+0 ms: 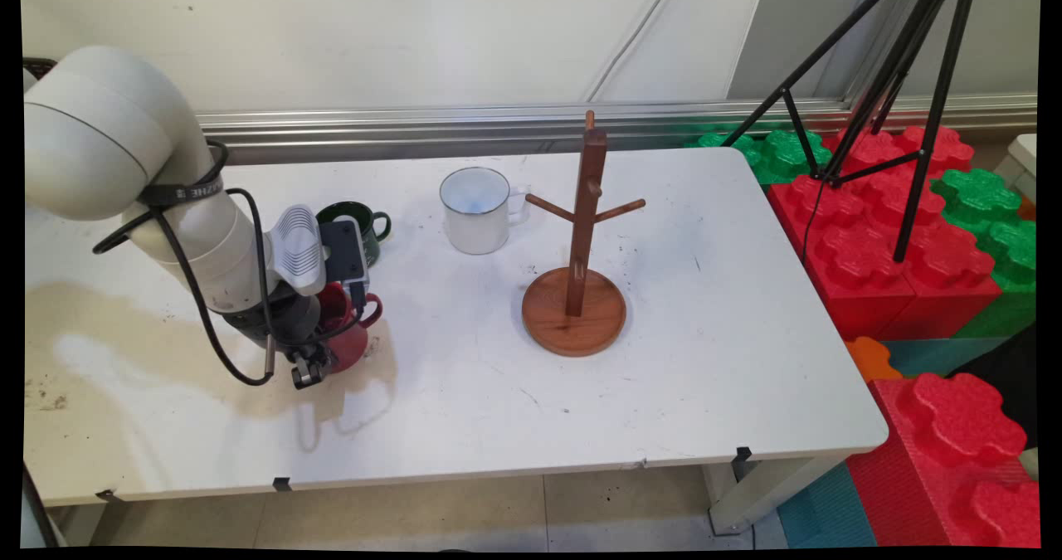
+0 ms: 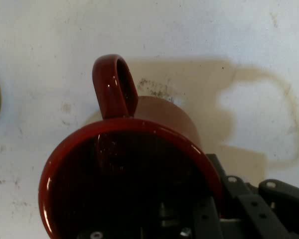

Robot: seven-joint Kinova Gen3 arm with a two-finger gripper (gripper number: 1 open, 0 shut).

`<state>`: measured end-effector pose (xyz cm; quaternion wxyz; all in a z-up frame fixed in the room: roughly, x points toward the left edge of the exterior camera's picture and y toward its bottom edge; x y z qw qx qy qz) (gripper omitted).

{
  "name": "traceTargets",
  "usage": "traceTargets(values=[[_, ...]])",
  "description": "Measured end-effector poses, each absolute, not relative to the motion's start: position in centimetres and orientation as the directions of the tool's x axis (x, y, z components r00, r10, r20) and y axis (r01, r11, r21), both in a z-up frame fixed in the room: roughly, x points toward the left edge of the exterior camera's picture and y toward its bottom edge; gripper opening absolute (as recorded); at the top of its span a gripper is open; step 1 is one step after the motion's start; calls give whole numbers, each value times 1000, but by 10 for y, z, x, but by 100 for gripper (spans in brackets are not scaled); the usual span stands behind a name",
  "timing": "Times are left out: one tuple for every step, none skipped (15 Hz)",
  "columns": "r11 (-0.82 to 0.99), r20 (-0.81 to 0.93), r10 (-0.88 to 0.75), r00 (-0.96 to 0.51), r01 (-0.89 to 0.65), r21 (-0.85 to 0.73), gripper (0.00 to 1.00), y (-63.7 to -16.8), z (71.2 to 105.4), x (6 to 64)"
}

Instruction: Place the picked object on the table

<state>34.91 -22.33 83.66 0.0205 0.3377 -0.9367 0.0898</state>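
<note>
My gripper (image 1: 315, 365) is low over the table's left part and shut on the rim of a red mug (image 1: 355, 338), one finger inside it and one outside. In the hand view the red mug (image 2: 164, 112) fills the lower half, its mouth facing the camera and its handle (image 2: 114, 84) pointing up, with the gripper (image 2: 204, 219) at its lower right rim. The mug's shadow lies offset on the white table (image 2: 239, 40), so it seems to hang slightly above the surface. A dark green mug (image 1: 369, 221) stands just behind the hand.
A white enamel mug (image 1: 474, 211) stands at the table's back middle. To its right is a wooden mug tree (image 1: 575, 307) with bare pegs on a round base. Red and green foam blocks (image 1: 904, 245) and a black tripod (image 1: 896, 87) stand beyond the table's right edge.
</note>
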Motion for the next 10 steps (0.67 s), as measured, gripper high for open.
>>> traceTargets(values=[[757, 102, -628, -771, -636, -149, 0, -224, 834, 351], [759, 105, -627, -772, -635, -145, 0, -224, 833, 353], [760, 107, -626, -773, -635, -142, 0, -225, 831, 355], [761, 110, -624, -773, -634, -137, 0, -225, 830, 357], [762, 114, -623, -774, -633, -133, 0, -226, 828, 359], [764, 117, -622, -774, -633, -130, 0, -226, 827, 361], [764, 119, -621, -775, -632, -127, 0, -226, 826, 363], [764, 121, -621, -775, -632, -125, 0, -226, 825, 364], [765, 123, -620, -775, -632, -121, 0, -226, 825, 365], [766, 125, -620, -775, -632, -119, 0, -226, 824, 366]])
